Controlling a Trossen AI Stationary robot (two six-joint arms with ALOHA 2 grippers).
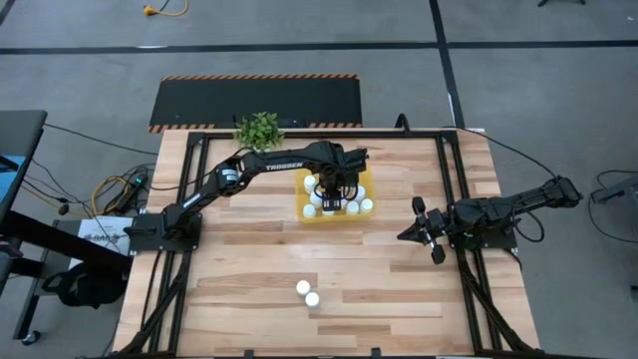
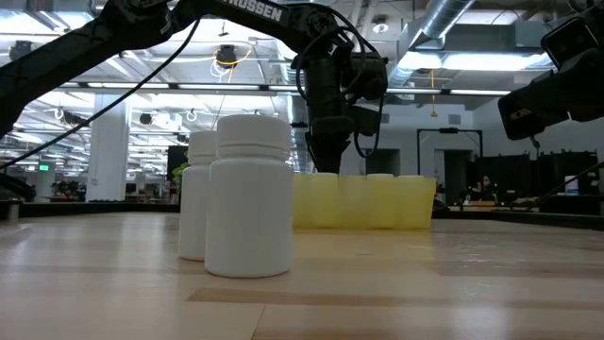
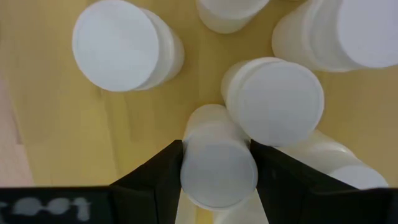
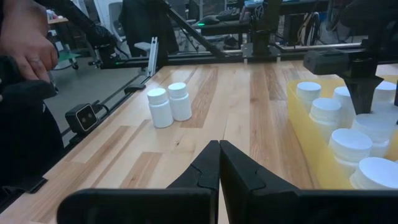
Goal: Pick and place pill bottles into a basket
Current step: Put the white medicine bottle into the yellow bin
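Two dark arms are being seen over the wooden table (image 1: pixel 249 289), and the left arm is being stretched out above the basket (image 1: pixel 303 214), a shallow yellow tray standing near the table's far edge, beside a small green plant (image 1: pixel 259 129). Several pill bottles (image 1: pixel 366 205) are standing upright inside the basket, close together, and two bottles (image 1: pixel 307 293) are being left on the bare wood near the front edge, touching or almost touching each other. The left gripper (image 3: pixel 217 168) is being held low inside the basket with its jaws clenched on one bottle (image 3: pixel 217 163), gripped on its round sides just under the cap. The right gripper (image 4: pixel 219 163) is waiting at the right side of the table, its jaws pressed together on nothing. The bottles are judged to be light, stiff and smooth, so a slip is possible; a hold across the body below the cap, with the bottle kept upright, is judged to be the safest. In the right wrist view a person's hand (image 4: pixel 25 53) is being seen beyond the table.
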